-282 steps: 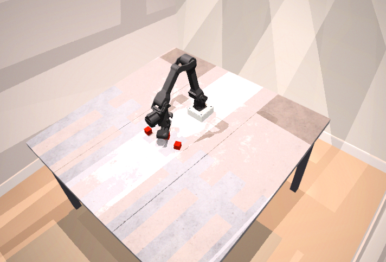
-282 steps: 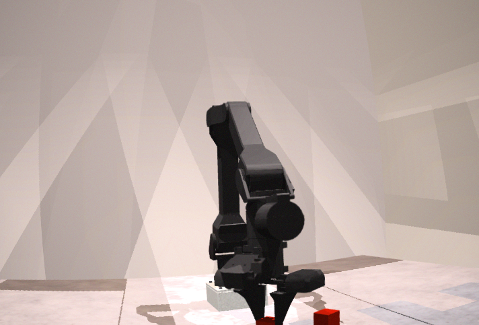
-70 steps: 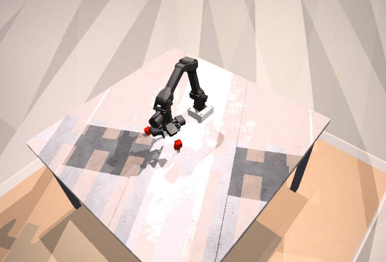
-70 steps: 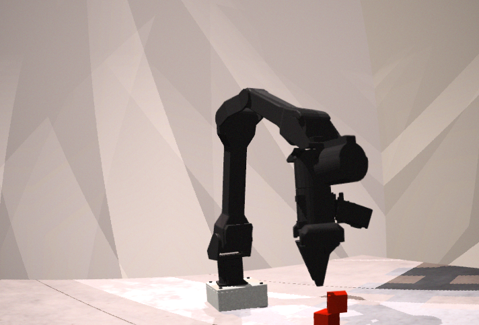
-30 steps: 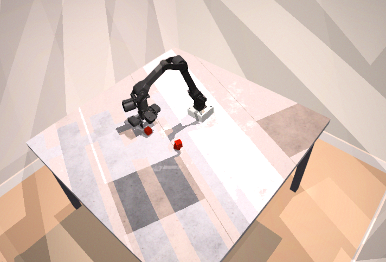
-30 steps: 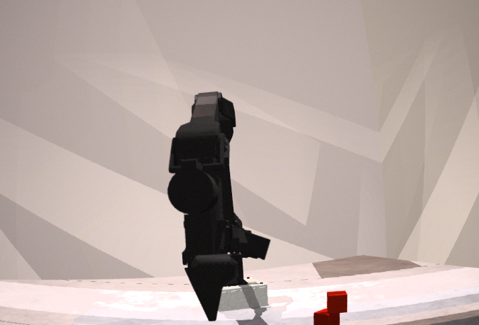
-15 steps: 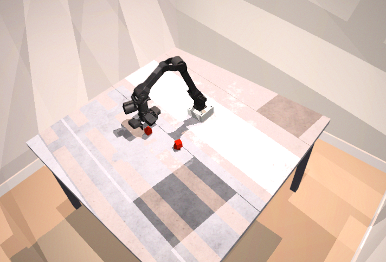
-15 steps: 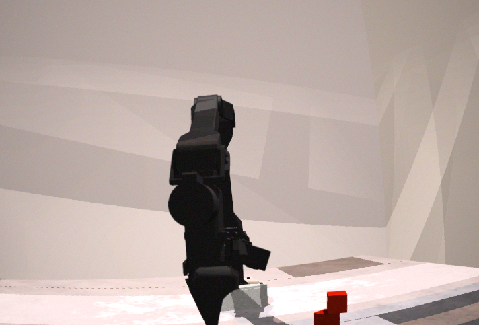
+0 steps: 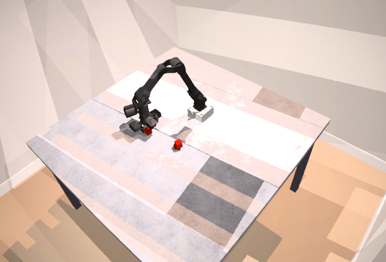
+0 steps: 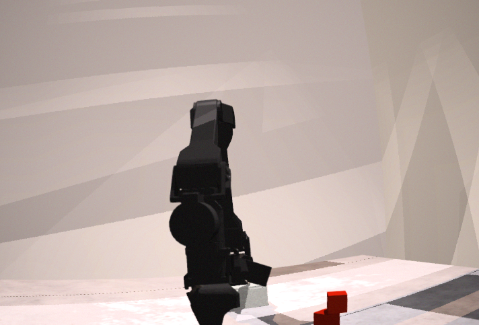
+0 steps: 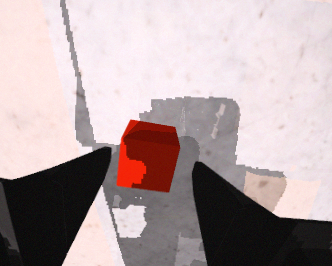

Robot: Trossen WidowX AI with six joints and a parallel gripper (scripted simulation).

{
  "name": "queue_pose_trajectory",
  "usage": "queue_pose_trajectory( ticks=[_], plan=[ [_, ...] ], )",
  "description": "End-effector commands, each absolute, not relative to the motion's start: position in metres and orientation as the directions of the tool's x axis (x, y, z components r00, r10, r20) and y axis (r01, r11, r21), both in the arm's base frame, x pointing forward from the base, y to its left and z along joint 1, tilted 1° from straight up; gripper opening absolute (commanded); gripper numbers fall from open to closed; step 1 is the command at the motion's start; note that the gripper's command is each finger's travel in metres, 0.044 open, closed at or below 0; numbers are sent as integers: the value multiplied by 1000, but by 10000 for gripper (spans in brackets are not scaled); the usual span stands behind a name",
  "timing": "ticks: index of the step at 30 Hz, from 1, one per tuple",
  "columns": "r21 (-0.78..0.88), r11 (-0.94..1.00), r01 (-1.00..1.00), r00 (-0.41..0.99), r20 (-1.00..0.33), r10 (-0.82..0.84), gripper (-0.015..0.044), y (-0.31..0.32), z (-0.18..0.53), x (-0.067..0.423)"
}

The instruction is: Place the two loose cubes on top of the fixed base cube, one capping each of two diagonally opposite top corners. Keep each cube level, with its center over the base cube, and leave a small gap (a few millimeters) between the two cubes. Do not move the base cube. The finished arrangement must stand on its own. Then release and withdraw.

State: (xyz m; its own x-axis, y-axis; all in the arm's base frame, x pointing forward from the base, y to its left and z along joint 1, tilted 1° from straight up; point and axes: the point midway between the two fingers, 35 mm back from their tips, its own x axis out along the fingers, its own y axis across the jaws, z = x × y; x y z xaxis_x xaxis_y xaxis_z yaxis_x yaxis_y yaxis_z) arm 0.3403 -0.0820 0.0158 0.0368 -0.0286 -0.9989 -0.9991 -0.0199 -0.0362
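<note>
A loose red cube (image 9: 148, 131) (image 11: 149, 156) lies on the table at the left. My gripper (image 9: 146, 128) (image 11: 153, 160) is lowered around it, open, with one finger on each side and a small gap to each. In the middle of the table stands the red base cube (image 9: 177, 147) (image 10: 325, 318). A second red cube (image 9: 178, 142) (image 10: 336, 301) sits on top of it, offset towards one corner. In the exterior view the arm fills the middle, its fingertips run off the bottom edge, and the loose cube is hidden.
The arm's white mount block (image 9: 201, 114) (image 10: 253, 296) stands behind the cubes. The table (image 9: 218, 196) has patchy grey, pink and white panels. Its left edge is some way beyond the gripper.
</note>
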Motion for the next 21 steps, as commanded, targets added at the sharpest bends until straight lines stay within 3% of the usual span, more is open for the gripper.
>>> queue_pose_trajectory(
  ticks=[1,7,21],
  plan=[
    [-20,-23,-1000,21,-999,-27,265,-82,8,337],
    [-20,-23,-1000,21,-999,-27,107,-82,8,337],
    [-21,-23,-1000,21,-999,-27,105,-82,37,341]
  ],
)
